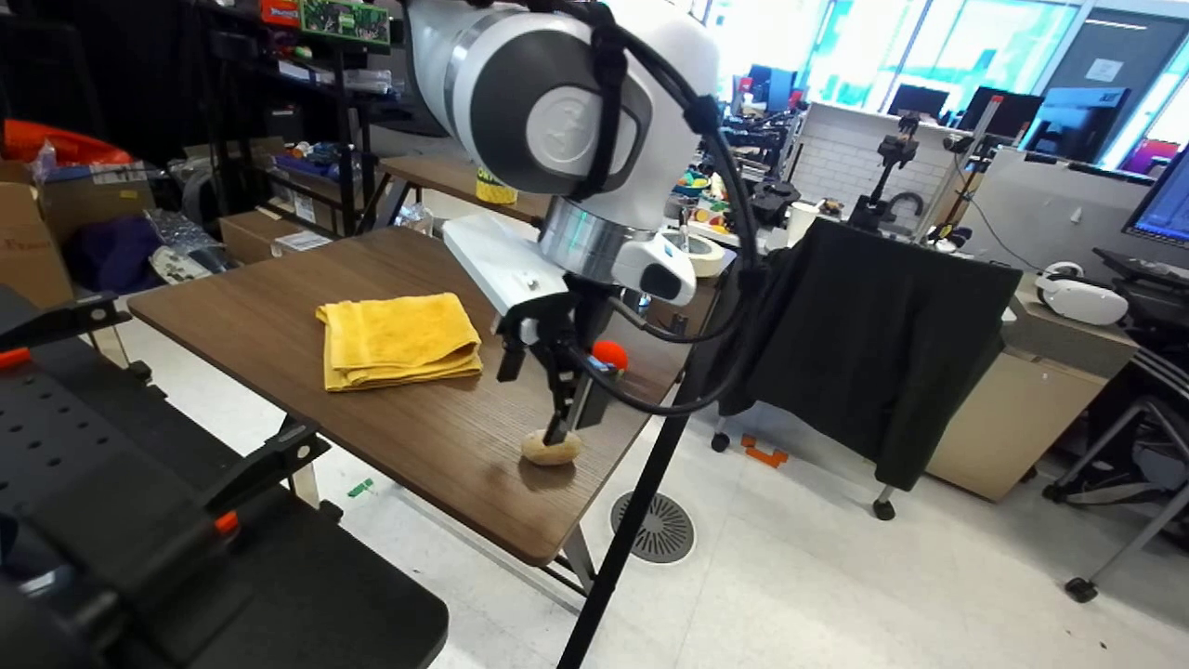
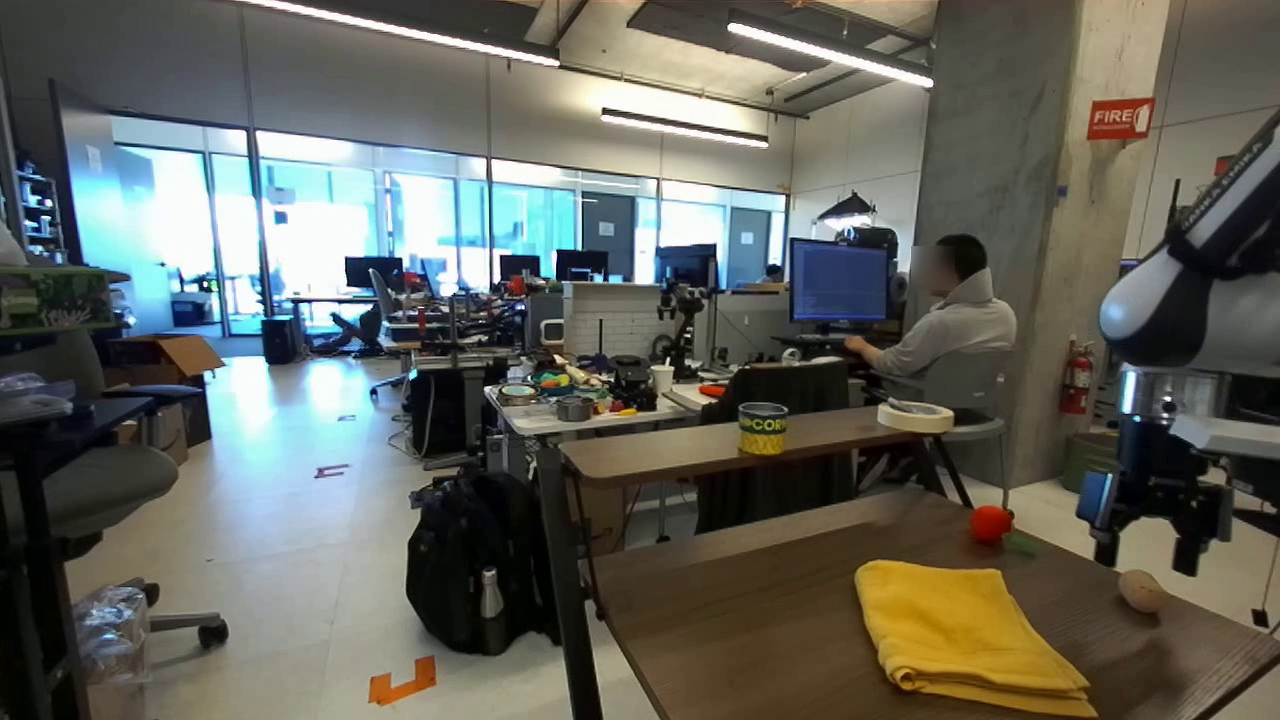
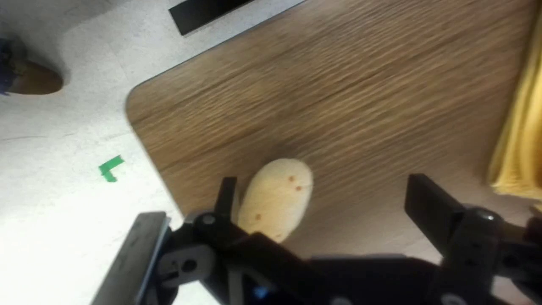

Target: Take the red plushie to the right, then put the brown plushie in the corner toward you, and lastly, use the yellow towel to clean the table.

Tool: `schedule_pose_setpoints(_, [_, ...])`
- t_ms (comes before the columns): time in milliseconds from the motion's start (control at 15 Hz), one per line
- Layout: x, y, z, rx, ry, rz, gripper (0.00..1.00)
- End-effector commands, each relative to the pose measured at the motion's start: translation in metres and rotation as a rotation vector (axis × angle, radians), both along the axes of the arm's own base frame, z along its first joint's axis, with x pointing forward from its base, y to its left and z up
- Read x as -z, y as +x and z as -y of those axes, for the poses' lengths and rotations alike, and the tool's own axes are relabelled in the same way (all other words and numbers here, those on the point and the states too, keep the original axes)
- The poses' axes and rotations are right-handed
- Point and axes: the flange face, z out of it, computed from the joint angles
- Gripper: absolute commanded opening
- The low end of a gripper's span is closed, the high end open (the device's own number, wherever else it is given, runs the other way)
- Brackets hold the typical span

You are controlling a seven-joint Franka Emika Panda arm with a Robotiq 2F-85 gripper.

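The brown plushie (image 1: 548, 451) (image 2: 1142, 592) (image 3: 277, 195) lies near one corner of the brown wood-grain table (image 1: 446, 455) (image 3: 338, 93). My gripper (image 1: 532, 398) (image 2: 1146, 555) (image 3: 322, 186) points down there, its jaws wide apart. In the wrist view the plushie appears between them, close beside the left finger (image 3: 226, 197) and well away from the right one; whether it touches is unclear. In both exterior views the red plushie (image 1: 610, 354) (image 2: 990, 524) rests on the table beyond the brown one. The yellow towel (image 1: 399, 339) (image 2: 960, 630) (image 3: 518, 148) lies folded on the tabletop.
A raised shelf (image 2: 680, 460) runs along a side of the table, bearing a yellow popcorn can (image 2: 763, 432) and a tape roll (image 2: 915, 418). The table's rounded corner (image 1: 539, 553) is near my gripper. A black bench-like surface (image 1: 307, 576) stands in front, across a floor gap.
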Motion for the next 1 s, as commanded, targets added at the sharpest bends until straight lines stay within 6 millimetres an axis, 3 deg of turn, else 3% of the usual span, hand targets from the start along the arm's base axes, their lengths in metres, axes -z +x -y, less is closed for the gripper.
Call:
schedule_pose_setpoints(0, [-0.037, -0.001, -0.082, -0.125, 0.11, 0.096, 1.0])
schedule_pose_setpoints(333, [-0.071, 0.003, -0.231, -0.32, 0.184, 0.122, 1.0])
schedule_pose_setpoints(400, [-0.056, 0.013, -0.193, -0.284, 0.185, 0.102, 1.0])
schedule_pose_setpoints(467, [-0.061, 0.013, -0.215, -0.305, 0.185, 0.1, 1.0])
schedule_pose_setpoints(533, [-0.061, 0.013, -0.221, -0.312, 0.181, 0.097, 1.0])
schedule_pose_setpoints(867, [-0.054, 0.011, -0.191, -0.279, 0.172, 0.092, 1.0])
schedule_pose_setpoints(933, [-0.048, 0.019, -0.188, -0.255, 0.184, 0.109, 1.0])
